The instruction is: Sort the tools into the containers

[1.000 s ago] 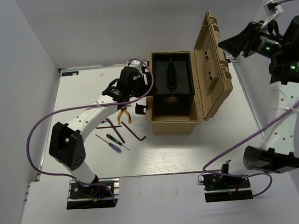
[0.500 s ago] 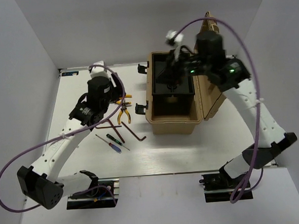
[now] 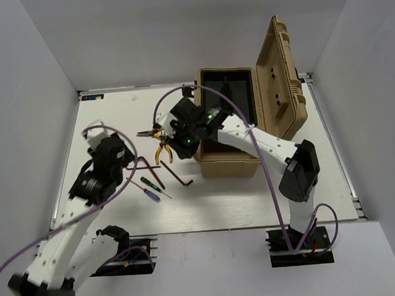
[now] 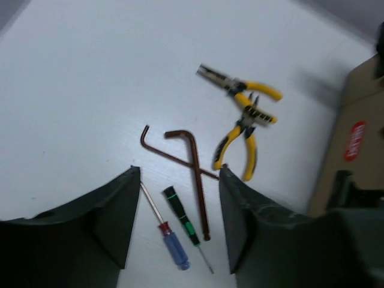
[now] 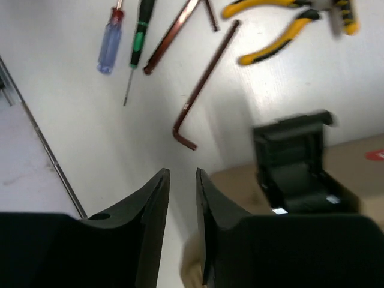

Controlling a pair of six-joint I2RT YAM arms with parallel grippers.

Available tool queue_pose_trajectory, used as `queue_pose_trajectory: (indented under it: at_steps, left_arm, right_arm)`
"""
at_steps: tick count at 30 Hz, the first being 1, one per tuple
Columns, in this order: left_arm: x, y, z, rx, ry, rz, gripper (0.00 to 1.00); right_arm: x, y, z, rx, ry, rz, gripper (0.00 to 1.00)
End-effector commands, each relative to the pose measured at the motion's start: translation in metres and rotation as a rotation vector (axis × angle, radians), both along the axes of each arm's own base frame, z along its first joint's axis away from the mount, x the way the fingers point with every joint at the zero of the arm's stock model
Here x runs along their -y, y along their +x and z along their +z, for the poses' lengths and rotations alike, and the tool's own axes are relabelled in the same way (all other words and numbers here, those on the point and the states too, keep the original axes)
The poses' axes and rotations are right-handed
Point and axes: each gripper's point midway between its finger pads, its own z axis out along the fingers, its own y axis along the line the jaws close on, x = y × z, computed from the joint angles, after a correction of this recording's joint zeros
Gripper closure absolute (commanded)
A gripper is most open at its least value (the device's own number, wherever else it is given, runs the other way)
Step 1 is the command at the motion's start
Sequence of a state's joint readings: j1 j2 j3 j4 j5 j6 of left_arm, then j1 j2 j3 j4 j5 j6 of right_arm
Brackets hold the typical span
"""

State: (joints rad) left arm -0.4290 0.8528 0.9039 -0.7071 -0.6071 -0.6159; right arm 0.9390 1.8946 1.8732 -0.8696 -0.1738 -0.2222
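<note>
The left gripper [image 4: 179, 174] hangs over the table [image 3: 254, 198] with its fingers moderately apart and nothing between them. Straight under its gap lie the blue-handled screwdriver [image 4: 176, 249] and the green-and-black screwdriver [image 4: 180, 219], side by side. The crossed brown hex keys [image 4: 195, 180] are just beyond, and the two yellow-and-black pliers [image 4: 243, 135] lie further on, toward the tan toolbox [image 3: 229, 165]. The right gripper [image 5: 182, 175] is drawn in to a thin slit and holds nothing. It hovers over bare table at the toolbox's left front corner, beside a black latch [image 5: 294, 159]. The hex keys, screwdrivers and pliers lie ahead of its tips. The lid [image 3: 281, 82] stands open. The right arm reaches over the toolbox's front left corner, its wrist close beside the pliers.
</note>
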Motion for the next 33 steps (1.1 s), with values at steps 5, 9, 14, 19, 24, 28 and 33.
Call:
queue_pose_trajectory:
  at_steps: [5, 9, 14, 19, 24, 28, 33]
  left_arm:
    - [-0.025, -0.035, 0.027, 0.113, -0.043, 0.06, 0.31]
    - [-0.021, -0.039, 0.015, 0.089, -0.044, 0.028, 0.3]
    - [-0.018, -0.039, 0.007, 0.084, -0.041, -0.003, 0.3]
    - [-0.011, -0.04, -0.004, 0.064, -0.055, -0.037, 0.28]
    - [0.001, -0.039, -0.016, 0.022, -0.077, -0.091, 0.27]
    - [0.011, -0.037, -0.03, -0.024, -0.107, -0.113, 0.27]
    - [0.017, -0.036, -0.038, -0.029, -0.135, -0.121, 0.27]
  right_arm:
    - [-0.03, -0.029, -0.053, 0.025, -0.134, 0.112, 0.63]
    - [-0.038, -0.03, -0.085, 0.0, -0.2, 0.096, 0.57]
    - [-0.042, -0.007, -0.114, 0.047, -0.256, 0.02, 0.51]
    - [-0.046, 0.006, -0.132, 0.051, -0.284, -0.01, 0.5]
    - [-0.048, 0.008, -0.145, 0.003, -0.279, -0.012, 0.48]
    - [-0.047, 0.002, -0.161, -0.08, -0.285, -0.012, 0.48]
    - [-0.045, 0.001, -0.168, -0.098, -0.286, -0.018, 0.5]
